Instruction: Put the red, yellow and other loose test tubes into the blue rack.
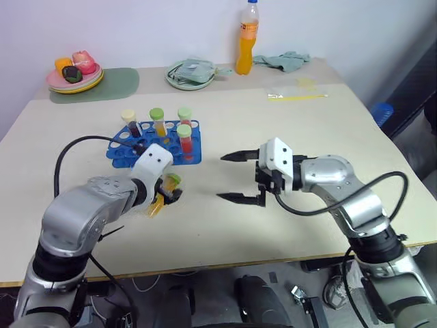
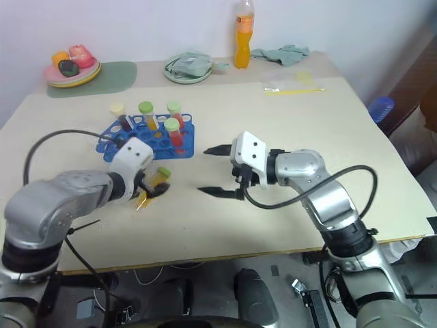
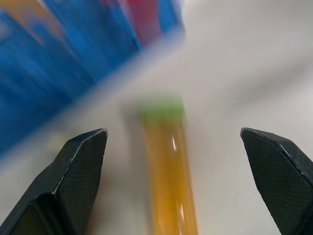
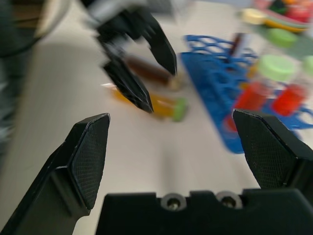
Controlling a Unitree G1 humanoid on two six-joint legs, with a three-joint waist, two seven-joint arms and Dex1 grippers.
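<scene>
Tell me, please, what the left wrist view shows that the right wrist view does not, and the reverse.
Extra in the left wrist view: the yellow-orange clear plastic tube with green cap lies centred between the open left pincer's fingers.
Extra in the right wrist view: the open right pincer, a dark maroon tube lying beside the yellow one, and green-capped red tubes standing in the bright blue plastic rack.
Both: the left pincer, the lying yellow tube and the rack.

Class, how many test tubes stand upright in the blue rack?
4, all in the blue rack: cream-capped dark tube, orange tube and red tube along the far row, second red tube in front. None seems hidden.
</scene>
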